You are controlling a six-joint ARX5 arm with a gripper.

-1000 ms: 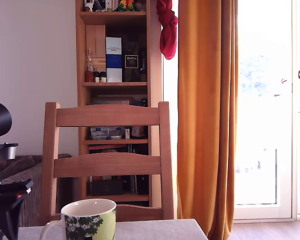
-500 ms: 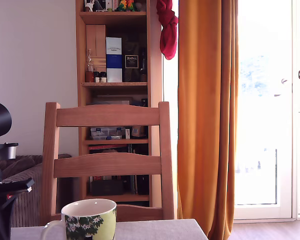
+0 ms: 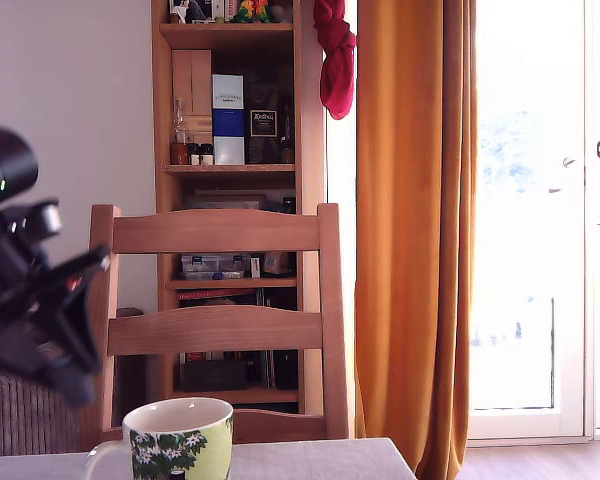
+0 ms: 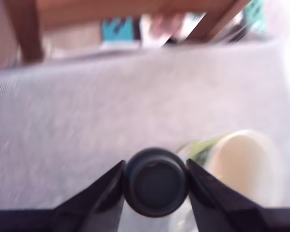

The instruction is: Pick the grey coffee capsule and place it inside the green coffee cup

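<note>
in the wrist view the capsule (image 4: 156, 182) is clamped between the two dark fingers (image 4: 102, 195) of the pincer (image 4: 156, 186), above the grey table (image 4: 111, 106). the cup (image 4: 237, 164) is seen just beside the capsule, its white inside open. in the exterior view the blurred arm (image 3: 35, 290) is raised at the left, higher than the cup (image 3: 177, 438), before a wooden chair (image 3: 215, 300).

daylight from window (image 3: 540, 200), overexposed | arm (image 3: 35, 280) motion-blurred | wrist view blurred
</note>
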